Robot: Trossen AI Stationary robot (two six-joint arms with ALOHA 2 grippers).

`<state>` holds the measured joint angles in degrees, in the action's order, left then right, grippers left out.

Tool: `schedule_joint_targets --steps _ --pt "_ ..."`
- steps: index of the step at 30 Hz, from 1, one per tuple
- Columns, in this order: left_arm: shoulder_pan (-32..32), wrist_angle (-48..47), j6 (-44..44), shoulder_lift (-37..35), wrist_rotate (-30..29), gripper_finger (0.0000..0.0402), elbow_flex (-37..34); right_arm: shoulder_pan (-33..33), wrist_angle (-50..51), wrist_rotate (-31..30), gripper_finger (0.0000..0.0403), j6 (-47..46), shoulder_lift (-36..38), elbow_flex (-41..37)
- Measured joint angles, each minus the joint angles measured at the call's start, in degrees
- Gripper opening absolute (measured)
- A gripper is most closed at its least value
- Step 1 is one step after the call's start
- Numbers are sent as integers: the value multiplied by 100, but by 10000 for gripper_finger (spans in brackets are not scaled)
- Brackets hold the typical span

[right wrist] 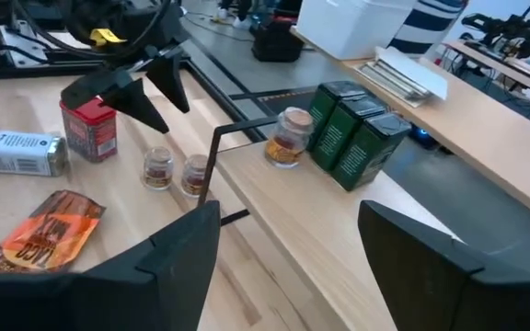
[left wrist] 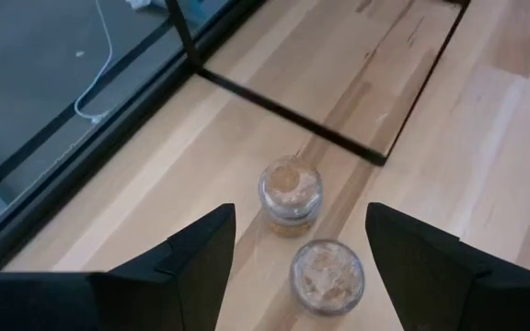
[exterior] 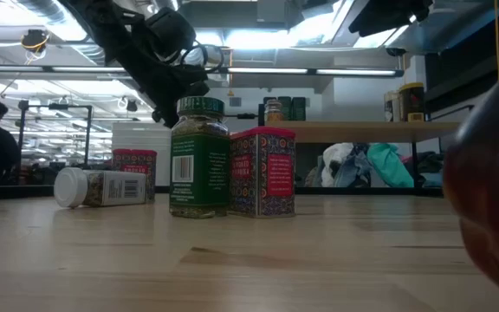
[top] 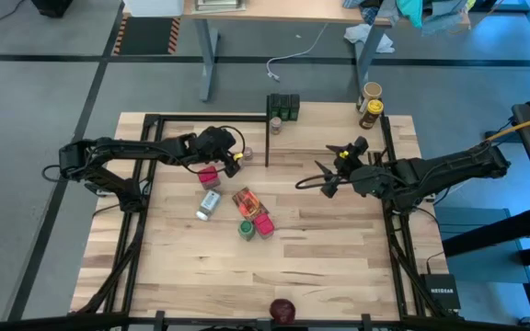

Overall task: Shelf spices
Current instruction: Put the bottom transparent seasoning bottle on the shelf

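Observation:
My left gripper is open and hangs over two small clear jars of tan spice that stand on the tabletop; its fingers are still well above the jars without touching them. A pink-red box stands close by. A white-capped bottle lies on its side, and an orange-red packet lies flat. A green-lidded jar and a pink-red box stand side by side. The shelf bears dark green tins and a jar. My right gripper is open and empty, over the table right of the shelf's post.
Black frame posts and rails edge the shelf and the table's sides. Two more jars stand at the shelf's far right. A dark red round thing lies at the table's near edge. Bare tabletop lies at the near right.

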<state>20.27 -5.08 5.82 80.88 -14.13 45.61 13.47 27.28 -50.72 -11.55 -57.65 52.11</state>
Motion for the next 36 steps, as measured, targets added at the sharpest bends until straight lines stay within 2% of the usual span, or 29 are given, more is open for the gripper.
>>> schedule_joint_targets --steps 7,12,20,36 --pt "-52 610 121 0 -1 237 -441 0 141 22 264 -185 0 -79" --pt "-52 798 417 0 -29 237 -866 0 -250 -113 264 -200 0 -464" --pt "-155 765 493 7 -63 237 -909 2 -1145 -35 264 -170 0 -997" --pt "-159 1181 660 28 -49 237 -1062 0 -1426 131 264 -144 0 -1162"
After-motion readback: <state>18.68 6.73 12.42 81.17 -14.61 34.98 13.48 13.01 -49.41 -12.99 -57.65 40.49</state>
